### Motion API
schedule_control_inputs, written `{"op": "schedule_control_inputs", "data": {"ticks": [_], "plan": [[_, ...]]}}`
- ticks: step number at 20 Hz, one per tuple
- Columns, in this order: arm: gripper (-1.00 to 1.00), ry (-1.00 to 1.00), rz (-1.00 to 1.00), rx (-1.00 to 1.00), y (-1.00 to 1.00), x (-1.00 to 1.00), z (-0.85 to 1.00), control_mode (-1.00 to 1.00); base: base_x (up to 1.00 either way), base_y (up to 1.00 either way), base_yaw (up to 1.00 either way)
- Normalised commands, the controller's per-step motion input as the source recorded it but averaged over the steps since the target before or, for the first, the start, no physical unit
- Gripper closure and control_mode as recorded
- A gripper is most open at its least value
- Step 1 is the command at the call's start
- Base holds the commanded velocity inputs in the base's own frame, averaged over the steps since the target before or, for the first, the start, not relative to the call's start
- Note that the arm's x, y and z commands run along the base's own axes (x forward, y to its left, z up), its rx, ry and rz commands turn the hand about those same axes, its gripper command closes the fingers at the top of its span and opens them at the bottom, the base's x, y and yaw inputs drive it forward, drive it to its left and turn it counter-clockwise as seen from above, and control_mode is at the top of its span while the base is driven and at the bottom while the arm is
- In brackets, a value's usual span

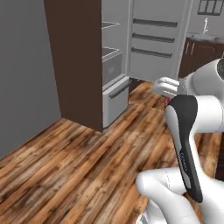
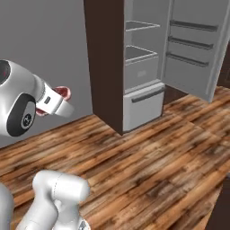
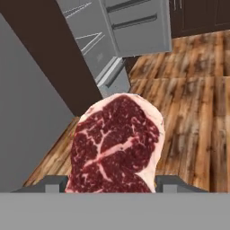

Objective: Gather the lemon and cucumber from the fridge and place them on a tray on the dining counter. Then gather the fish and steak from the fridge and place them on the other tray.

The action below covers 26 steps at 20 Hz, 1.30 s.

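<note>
Claw clamps the steak at its lower edge, frame centre (floppy, slick meat): grip mid-slab.

The fridge stands open at the upper centre, its door swung right, above the wooden floor; the white arm rises near right.

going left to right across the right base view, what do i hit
robot arm's white wrist → steak in the pincer → dark brown cabinet side panel → open fridge interior with its shelves → fridge door swung open, with three door racks
</note>
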Motion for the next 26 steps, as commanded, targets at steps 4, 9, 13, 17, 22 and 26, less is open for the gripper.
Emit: {"op": "schedule_control_inputs", "data": {"ticks": [4,9,13,17,22,26], "plan": [[1.0,0.0,0.0,0.0,0.0,0.0,0.0,1.0,-0.77,-0.11,-0.4],[1.0,0.0,0.0,0.0,0.0,0.0,0.0,1.0,-0.05,-0.47,-0.43],[1.0,0.0,0.0,0.0,0.0,0.0,0.0,1.0,0.0,-0.64,-0.39],[1.0,0.0,0.0,0.0,0.0,0.0,0.0,1.0,0.09,-0.73,-0.36],[1.0,0.0,0.0,0.0,0.0,0.0,0.0,1.0,0.27,-0.8,-0.29],[1.0,0.0,0.0,0.0,0.0,0.0,0.0,1.0,0.47,-0.8,-0.24]]}}
